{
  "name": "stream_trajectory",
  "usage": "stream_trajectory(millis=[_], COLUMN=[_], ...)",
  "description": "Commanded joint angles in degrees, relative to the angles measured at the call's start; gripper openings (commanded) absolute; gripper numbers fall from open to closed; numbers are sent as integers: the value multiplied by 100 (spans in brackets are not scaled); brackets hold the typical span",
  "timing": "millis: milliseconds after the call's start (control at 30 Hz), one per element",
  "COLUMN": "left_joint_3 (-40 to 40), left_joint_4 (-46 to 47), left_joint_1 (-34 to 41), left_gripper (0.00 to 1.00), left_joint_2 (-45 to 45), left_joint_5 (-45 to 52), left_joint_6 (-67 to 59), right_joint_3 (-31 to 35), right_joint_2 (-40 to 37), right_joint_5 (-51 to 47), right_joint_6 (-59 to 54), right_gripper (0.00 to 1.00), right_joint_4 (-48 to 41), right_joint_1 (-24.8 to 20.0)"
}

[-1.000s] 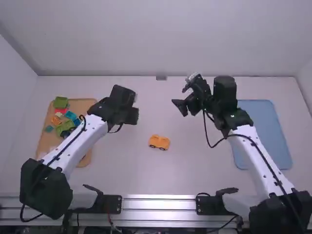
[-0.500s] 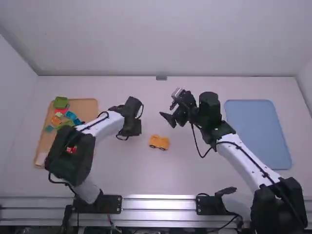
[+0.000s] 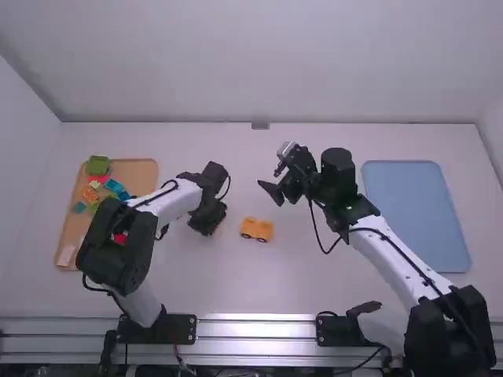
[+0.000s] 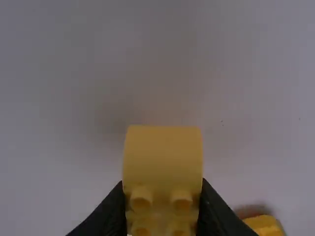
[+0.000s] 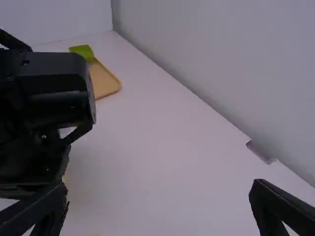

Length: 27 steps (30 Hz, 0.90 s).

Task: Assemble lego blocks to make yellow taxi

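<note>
Left gripper (image 3: 206, 221): closed on a yellow block (image 4: 162, 155), studs showing. Right gripper (image 3: 272, 181): fingers spread wide, nothing between them. The table's far edge (image 3: 314, 123) lies well beyond both. White tabletop extends between the left gripper and the wooden tray (image 3: 145, 174) to its left, and between the right gripper and the blue tray (image 3: 416, 216) to its right. Yellow car base (image 3: 257, 228): near the left gripper, on its right; nearer the arm bases than the right gripper.
</note>
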<state>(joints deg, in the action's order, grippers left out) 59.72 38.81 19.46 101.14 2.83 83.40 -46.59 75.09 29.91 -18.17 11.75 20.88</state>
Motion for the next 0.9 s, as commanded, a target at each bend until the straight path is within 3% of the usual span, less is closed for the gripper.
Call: stream_trajectory(millis=[0, 200, 400, 500, 567, 600, 733, 867], left_joint_3=[-70, -341, -612, -671, -693, -693, -697, -656], left_joint_4=[42, -203, -754, -986, -1097, -1132, -1189, -1209], left_joint_1=[-15, 44, 42, 37, 39, 39, 37, 31], left_gripper=[2, 5, 6, 11, 24, 36, 99, 99], left_joint_2=[74, 74, 74, 74, 74, 76, 74, 70], left_joint_5=[59, 81, 127, 103, 76, 76, 76, 81], left_joint_6=[1537, 3134, 3338, 3338, 3338, 3338, 3335, 3333], right_joint_3=[44, 44, 44, 44, 44, 44, 44, 44], right_joint_2=[-15, -15, -15, -15, -15, -15, -15, -15], right_joint_5=[50, 48, 52, 50, 52, 50, 52, 55], right_joint_6=[42, 37, 37, 37, 39, 39, 39, 42], right_gripper=[99, 99, 99, 99, 99, 99, 99, 99], right_joint_4=[-26, -44, -37, -39, -42, -39, -39, -13], right_joint_1=[-37, -26, -26, -28, -26, -26, -26, -26])
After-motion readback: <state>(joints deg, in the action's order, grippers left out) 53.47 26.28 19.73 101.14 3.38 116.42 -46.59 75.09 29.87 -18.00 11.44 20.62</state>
